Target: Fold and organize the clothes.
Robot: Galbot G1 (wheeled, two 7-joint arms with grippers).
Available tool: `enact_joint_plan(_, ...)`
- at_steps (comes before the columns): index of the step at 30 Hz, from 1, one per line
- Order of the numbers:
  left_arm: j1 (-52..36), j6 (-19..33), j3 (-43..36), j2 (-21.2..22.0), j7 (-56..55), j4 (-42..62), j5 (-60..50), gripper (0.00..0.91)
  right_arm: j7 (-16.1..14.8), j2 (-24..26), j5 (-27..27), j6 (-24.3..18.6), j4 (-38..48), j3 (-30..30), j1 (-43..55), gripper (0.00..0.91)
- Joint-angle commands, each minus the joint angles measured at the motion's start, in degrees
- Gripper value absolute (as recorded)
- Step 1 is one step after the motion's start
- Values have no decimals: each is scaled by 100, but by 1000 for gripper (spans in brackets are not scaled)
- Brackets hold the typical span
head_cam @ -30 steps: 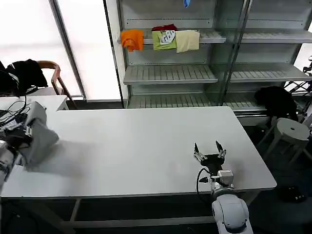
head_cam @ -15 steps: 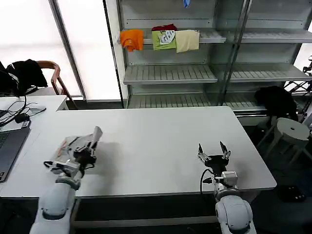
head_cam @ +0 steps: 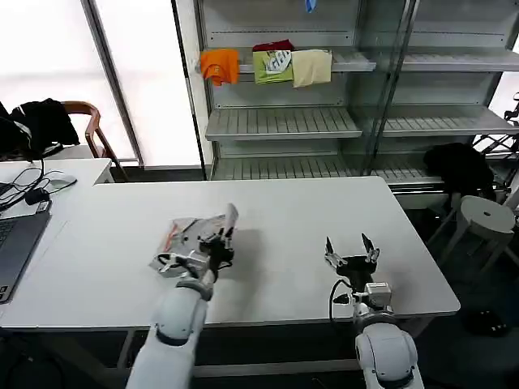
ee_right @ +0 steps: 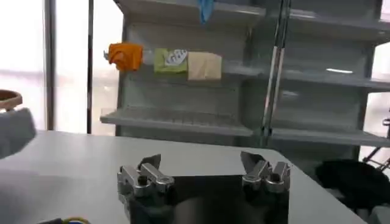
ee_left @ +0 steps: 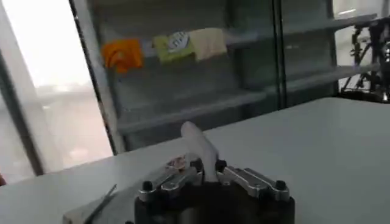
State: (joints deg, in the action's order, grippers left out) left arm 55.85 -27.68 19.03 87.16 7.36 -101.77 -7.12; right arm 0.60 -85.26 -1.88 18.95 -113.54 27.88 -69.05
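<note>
Grey shirt [head_cam: 191, 236] folded, left gripper [head_cam: 217, 240] clamped, print unclear

One light grey shirt [head_cam: 195, 237] on the worktop [head_cam: 268, 219], folded into a flat packet. Two end effectors: left end effector [head_cam: 217, 240] clamped on the shirt, right end effector [head_cam: 349, 247] with fingers spread. One worktop, plus one side desk [head_cam: 65, 170] at the left. One laptop [head_cam: 12, 243]. Four garments on the shelf: one orange [head_cam: 220, 65], one red, one green [head_cam: 273, 65], one cream [head_cam: 312, 67]. One chair [head_cam: 89, 130] draped in black cloth. One white stool [head_cam: 485, 217]. One shelf rack [head_cam: 324, 121].
</note>
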Motion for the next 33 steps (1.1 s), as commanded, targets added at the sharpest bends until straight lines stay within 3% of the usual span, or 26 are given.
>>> enact_joint_plan(1, -541, -92, -842, 673, -380, 758, 22, 907, -65, -37, 33, 226, 114, -148, 116, 907)
enact_joint_plan(9, -329, -99, -577, -124, -223, -353, 464, 907, -250, -381, 774, 567, 495, -459, 455, 907)
enact_joint_plan(16, -179, -164, 662, -1097, -85, -1192, 1431, 907, -354, -974, 2253, 1331, 1214, -787, 1059, 907)
enact_joint_plan(22, 242, 67, 1578, -1585, 19, -1094, 1682, 907, -87, -974, 3007, 1420, 1724, -1128, 1309, 907)
enact_joint_plan(25, 422, 141, 1897, -1643, 62, -1039, 1866, 907, -39, -974, 3016, 1424, 1793, -1201, 1274, 907)
enact_joint_plan(27, 494, 157, 1979, -1640, 71, -1013, 1919, 907, -30, -974, 3016, 1424, 1816, -1219, 1265, 766)
enact_joint_plan(28, 529, 159, 1996, -1625, 73, -1007, 1925, 907, -27, -974, 3025, 1424, 1862, -1256, 1268, 544)
enact_joint_plan(29, 536, 160, 2000, -1610, 82, -1006, 1925, 907, -12, -974, 3026, 1425, 1869, -1266, 1267, 443)
enact_joint_plan(30, 555, 163, 1997, -1593, 87, -1006, 1924, 907, 4, -974, 3025, 1426, 1890, -1275, 1267, 181)
enact_joint_plan(32, 557, 162, 1985, -1537, 86, -999, 1925, 907, -2, -974, 3012, 1426, 1908, -1271, 1250, 0)
enact_joint_plan(33, 555, 161, 1982, -1521, 86, -998, 1927, 907, -11, -974, 3012, 1426, 1904, -1268, 1248, 0)
